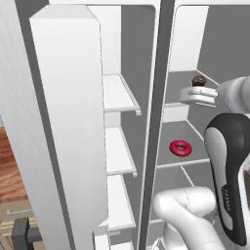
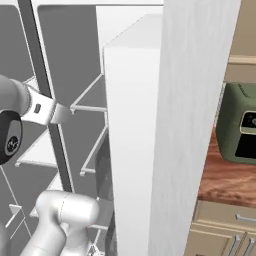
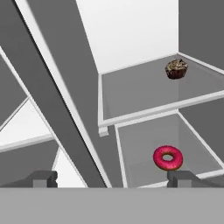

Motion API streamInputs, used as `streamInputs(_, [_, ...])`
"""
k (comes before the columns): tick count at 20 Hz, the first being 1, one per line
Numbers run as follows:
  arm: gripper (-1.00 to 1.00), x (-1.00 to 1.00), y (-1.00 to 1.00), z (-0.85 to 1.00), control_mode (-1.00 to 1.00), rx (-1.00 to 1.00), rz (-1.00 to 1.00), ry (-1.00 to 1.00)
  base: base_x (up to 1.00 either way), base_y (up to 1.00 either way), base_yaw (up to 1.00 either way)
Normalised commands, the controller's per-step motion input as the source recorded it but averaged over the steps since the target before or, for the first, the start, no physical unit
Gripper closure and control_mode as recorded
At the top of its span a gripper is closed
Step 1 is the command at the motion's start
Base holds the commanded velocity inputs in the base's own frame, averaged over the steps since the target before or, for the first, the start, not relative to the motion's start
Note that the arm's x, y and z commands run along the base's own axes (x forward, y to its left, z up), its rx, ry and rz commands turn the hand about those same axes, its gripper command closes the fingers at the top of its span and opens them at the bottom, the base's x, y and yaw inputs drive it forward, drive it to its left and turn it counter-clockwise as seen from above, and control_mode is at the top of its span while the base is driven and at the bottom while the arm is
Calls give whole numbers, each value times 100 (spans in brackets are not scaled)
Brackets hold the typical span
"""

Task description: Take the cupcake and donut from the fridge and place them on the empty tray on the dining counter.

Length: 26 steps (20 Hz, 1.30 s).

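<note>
The fridge [image 1: 63, 122] stands open with its white shelves bare to me. The cupcake [image 1: 198, 80], small and dark brown, sits on an upper shelf of the right compartment. One shelf lower lies the pink donut [image 1: 180, 148]. My gripper [image 1: 195, 95] hovers open just in front of the cupcake's shelf and holds nothing. In the hand view the cupcake [image 3: 176, 68] is far at the upper right. The donut [image 3: 168, 158] lies close above the right fingertip [image 3: 183, 177], and the gripper [image 3: 113, 178] stands wide apart. The tray and the dining counter are out of view.
The fridge's dark centre post [image 1: 155, 127] rises just left of the hand. An open door [image 2: 165, 130] stands on the right. Beyond it, a green appliance [image 2: 240, 125] rests on a wood-topped cabinet [image 2: 225, 185] with beige drawers.
</note>
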Motion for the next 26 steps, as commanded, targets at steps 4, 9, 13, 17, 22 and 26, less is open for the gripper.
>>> streamInputs(4, [-100, 0, 0, 0, 100, 0, 0, 0, 100, 35, -30])
streamInputs(9, [-100, 0, 0, 0, 100, 0, 0, 0, 52, -12, -19])
streamInputs(13, [-100, 66, -38, 2, -100, 2, -5, 9, 0, 0, 0])
streamInputs(17, [-100, 69, -34, 0, -100, -1, -6, 24, 0, 0, 0])
streamInputs(22, [-100, 78, -43, 0, -100, -2, -11, 23, 0, 0, 0])
streamInputs(26, [-100, 73, -70, 0, -100, 2, -5, 17, 0, 0, 0])
